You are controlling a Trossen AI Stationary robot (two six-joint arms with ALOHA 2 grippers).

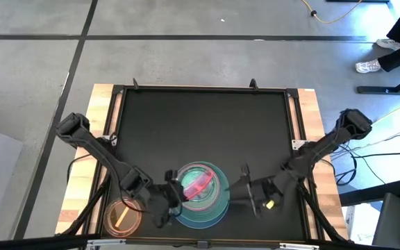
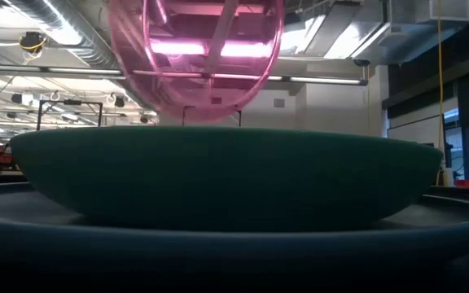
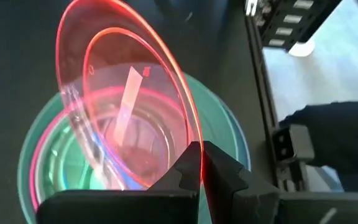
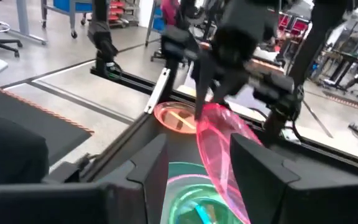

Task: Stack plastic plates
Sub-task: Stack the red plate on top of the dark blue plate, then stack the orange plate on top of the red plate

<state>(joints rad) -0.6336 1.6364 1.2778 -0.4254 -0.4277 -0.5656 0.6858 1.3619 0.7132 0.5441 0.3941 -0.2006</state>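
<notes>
A stack of large plates [image 1: 210, 212], teal and light blue with a pink rim showing inside, rests on the black mat near the table's near edge; it fills the low view [image 2: 218, 179]. My left gripper [image 1: 177, 192] is shut on a small translucent pink plate [image 1: 198, 183] with a stick-like mark, held on edge over the stack [image 3: 33, 162]. My right gripper [image 1: 246, 186] is open just right of the stack, its fingers [image 4: 263, 174] standing apart on either side of the pink plate [image 4: 219, 143] in its wrist view. A small orange plate [image 1: 122, 217] lies left of the stack. My left gripper pinches the pink plate's rim [image 3: 194, 140] between its two fingers, slanting down from the table's left. The plate stands steeply tilted on edge over the stack's middle. Its lower edge [image 4: 232, 208] dips into the top plate; whether it touches there I cannot tell.
The black mat [image 1: 200, 125] stretches bare toward the far edge. The wooden table border [image 1: 103, 111] flanks it left and right. The orange plate [image 4: 176, 117] sits close to the left arm. A person's shoes [image 1: 370, 66] show on the floor far right.
</notes>
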